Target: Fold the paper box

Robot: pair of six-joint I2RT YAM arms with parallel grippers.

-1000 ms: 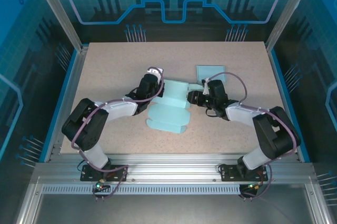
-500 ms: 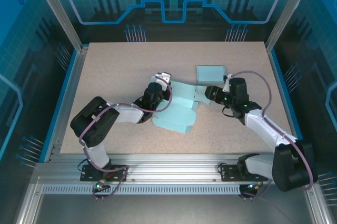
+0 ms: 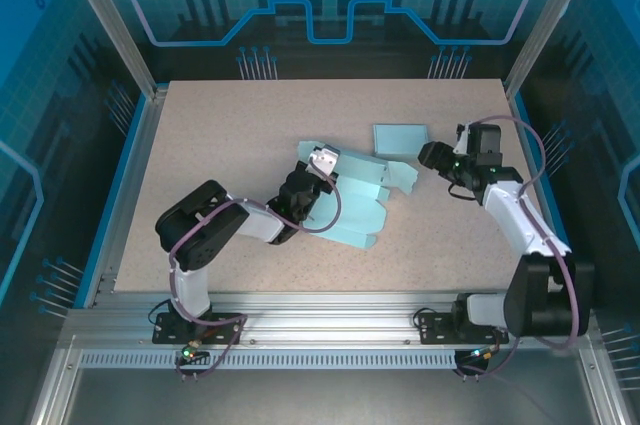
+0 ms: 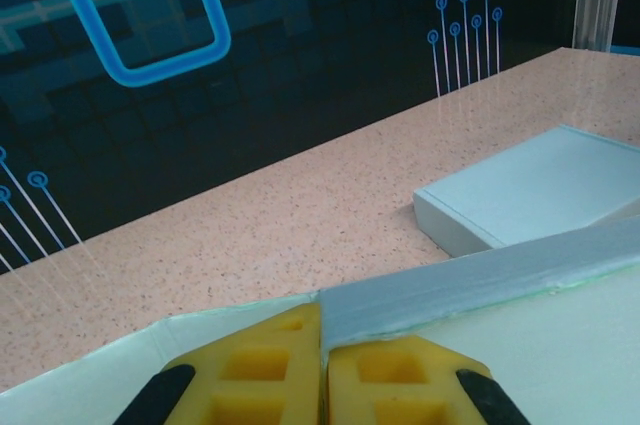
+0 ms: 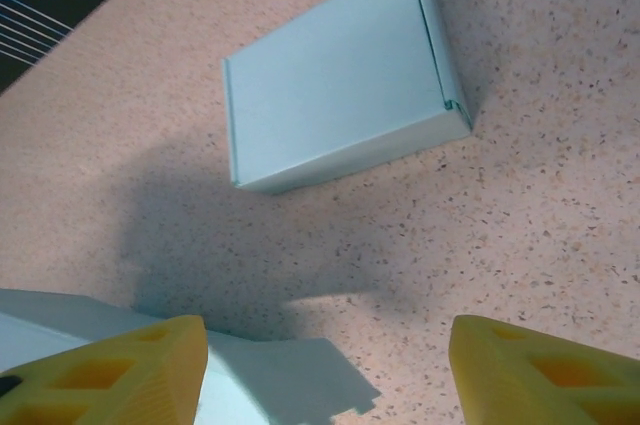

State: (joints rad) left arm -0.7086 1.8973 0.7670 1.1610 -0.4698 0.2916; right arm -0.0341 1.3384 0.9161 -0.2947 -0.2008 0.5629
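Observation:
The paper box (image 3: pixel 355 200) is a pale blue, partly unfolded sheet lying mid-table with some flaps raised. My left gripper (image 3: pixel 322 167) is at its far left edge, shut on a raised flap. In the left wrist view the yellow fingers (image 4: pixel 270 370) meet with the paper box's wall (image 4: pixel 470 285) pinched between them. My right gripper (image 3: pixel 432 155) hovers open to the right of the sheet, apart from it. The right wrist view looks down on bare table and a corner flap of the paper box (image 5: pixel 290 385) between the spread fingers (image 5: pixel 130 370).
A folded pale blue box (image 3: pixel 401 138) lies flat at the back, just behind the sheet and left of my right gripper; it is also the folded box (image 5: pixel 335 85) in the right wrist view and the folded box (image 4: pixel 540 190) in the left. Blue rails edge the table (image 3: pixel 220 125).
The left gripper has dragged the paper box to the right, still pinching it. The right gripper has let go, opened wider and pulled back to the right and up.

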